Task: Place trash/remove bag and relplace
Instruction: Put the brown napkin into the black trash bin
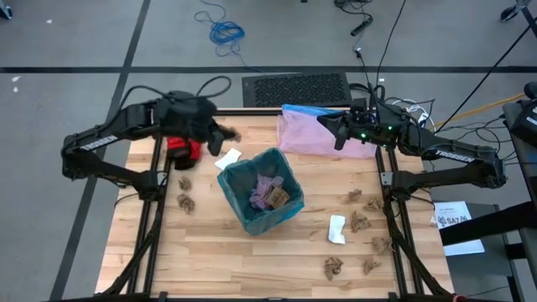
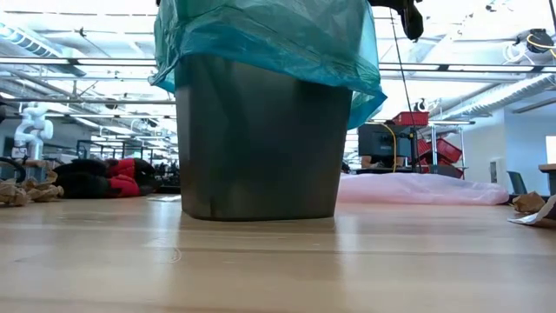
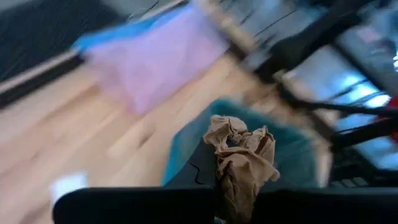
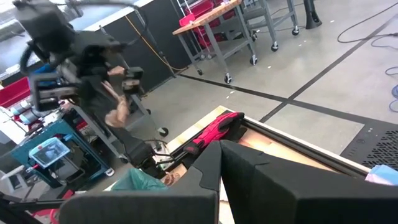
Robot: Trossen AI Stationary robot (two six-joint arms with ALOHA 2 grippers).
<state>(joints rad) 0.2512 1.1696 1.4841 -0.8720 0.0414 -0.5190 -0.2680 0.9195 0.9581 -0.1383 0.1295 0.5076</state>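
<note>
Bag (image 1: pixel 252 220) lines the bin (image 2: pixel 258 139) mid-worktop, rim folded over the edge; thin, crinkly, likely slippery, best pinched at that folded rim. Left gripper (image 1: pixel 225 132) hangs near the bin, jaws clamped on a paper wad (image 3: pixel 241 155). Right gripper (image 1: pixel 340 134) waits over the pink bag (image 1: pixel 312 134), jaws together. More wads (image 1: pixel 359 221) litter the worktop (image 1: pixel 268 268).

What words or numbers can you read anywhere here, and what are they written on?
"TROSSEN", faint white lettering on the left arm.
"TROSSEN", faint white lettering on the right arm.
White paper sheet beside the table's right edge: has dark print, too small to read.
Nothing else carries readable text.
</note>
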